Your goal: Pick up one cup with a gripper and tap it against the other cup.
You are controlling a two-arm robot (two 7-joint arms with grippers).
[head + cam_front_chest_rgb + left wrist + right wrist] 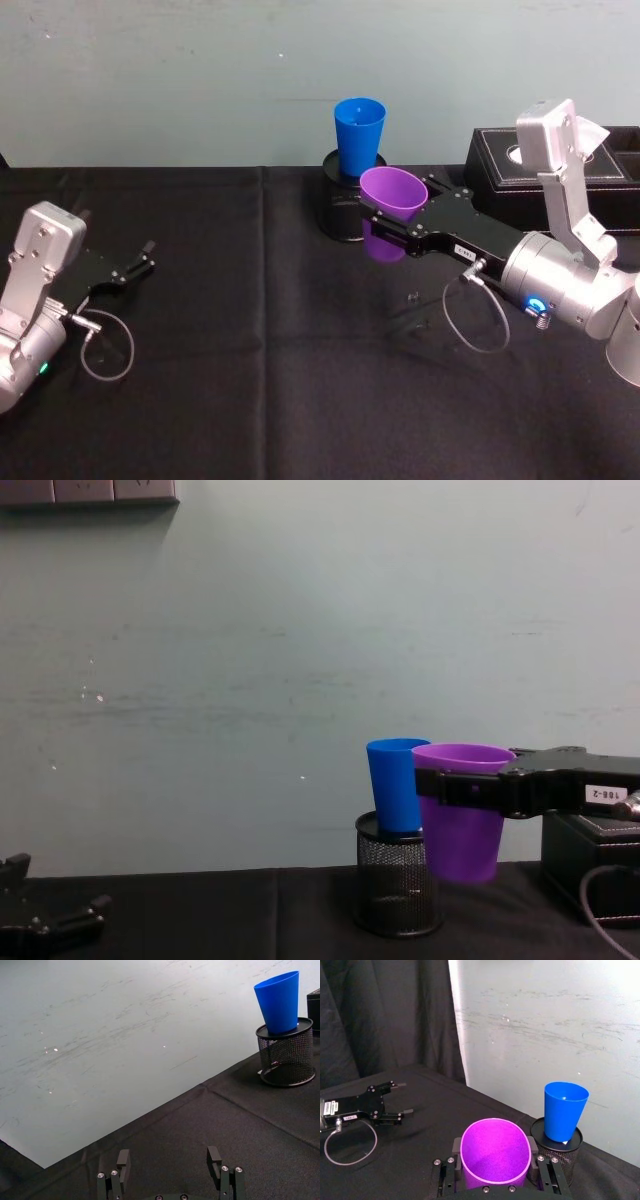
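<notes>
Purple cup (392, 192): plain, handleless, tapered plastic, mouth up, roughly upright in the chest view. It is pinched at the rim by the right tool (402, 204), one finger on each side, and hangs clear of the surface (250, 360). The tool is black and slim with a small white label (466, 250), on a silver-grey arm with a blue-lit ring (537, 305). Blue cup (359, 135): same shape and about the same size, bright and unmarked, standing upright on the flat top of an upturned black mesh pen holder (338, 212). The purple cup sits just beside it, on the robot's right and a little nearer the robot. The rims are at nearly the same height in the chest view, and the right wrist view shows a gap between the two cups. The surface is covered in black cloth with a few creases. Its back edge meets a pale, scuffed wall (180, 80), and the pen holder stands close to that edge. A black box (560, 165) lies at the back right, near the holder and just beyond the right arm, so room on that side is tight. Broad bare cloth lies to the left and in front. The left tool (168, 1160) rests low at the far left, well apart from both cups, with its fingers spread around nothing.
</notes>
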